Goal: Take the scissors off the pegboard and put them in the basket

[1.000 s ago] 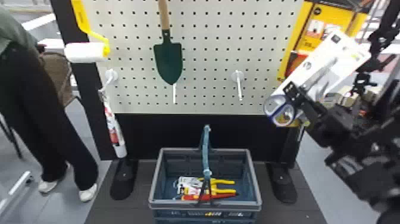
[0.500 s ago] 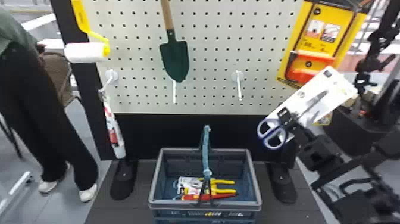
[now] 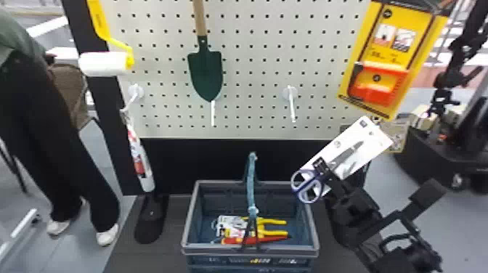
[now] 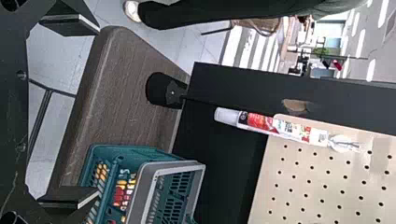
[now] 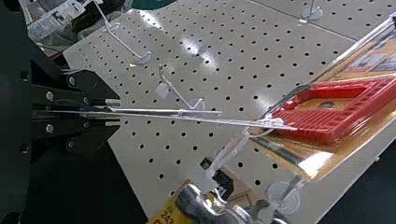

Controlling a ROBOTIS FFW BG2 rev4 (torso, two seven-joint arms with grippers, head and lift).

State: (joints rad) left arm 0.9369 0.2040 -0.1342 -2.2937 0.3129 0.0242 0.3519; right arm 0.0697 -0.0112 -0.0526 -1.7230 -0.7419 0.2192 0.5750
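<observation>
Blue-handled scissors (image 3: 346,155) sit pinched between the right arm's fingers (image 3: 337,184).

Pegboard Display Mixes Wood, Metal and Plastic

A smooth pegboard (image 3: 250,72) with a soft sheen spans the head view's upper centre, behind a trowel (image 3: 206,74) with a wooden handle and smooth green blade. Right of centre, scissors (image 3: 349,151) pair metal-looking blades with plastic handles on smooth white card (image 3: 375,137). A plastic basket (image 3: 218,251) sits lower centre. Wood-grained, matt base (image 4: 126,88) fills the left wrist view's left; glossy red plastic (image 5: 338,133) shines at the right wrist view's right.
</observation>
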